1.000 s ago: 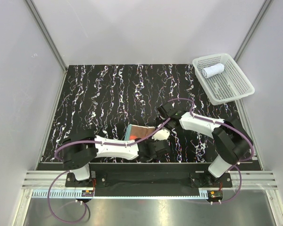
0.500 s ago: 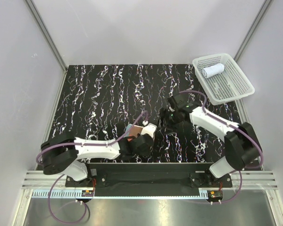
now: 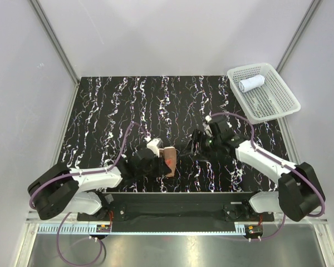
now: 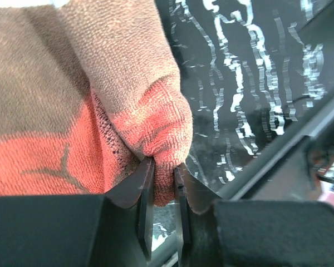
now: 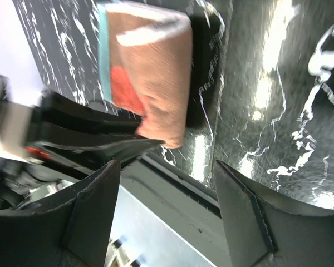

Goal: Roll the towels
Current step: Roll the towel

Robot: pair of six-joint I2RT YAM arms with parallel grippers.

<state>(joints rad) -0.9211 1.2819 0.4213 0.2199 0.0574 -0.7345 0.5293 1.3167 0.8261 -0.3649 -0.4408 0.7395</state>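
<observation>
Top external view puts the work at the near edge of the black marbled tabletop (image 3: 111, 111), about 6 o'clock. There the orange-red towel (image 3: 168, 161) lies as a short, thick bundle, brown side out with its teal edging at one end. It is only folded over, not wound tight. The left gripper (image 3: 153, 162) meets it from 9 o'clock. The left wrist view shows the jaws nearly together, clamped on a pinch of red pile at the bundle's end. Just beside the towel at 3 o'clock hangs the right gripper (image 3: 198, 146). Its jaws stand wide apart with nothing between them, and it is clear of the cloth. Far off at 2 o'clock, the white mesh basket (image 3: 267, 101) holds the white towel (image 3: 251, 83), rolled into a short cylinder. By my judgement one towel is finished. The second is only folded, its rolling barely begun, and it is not yet let go or put away.
</observation>
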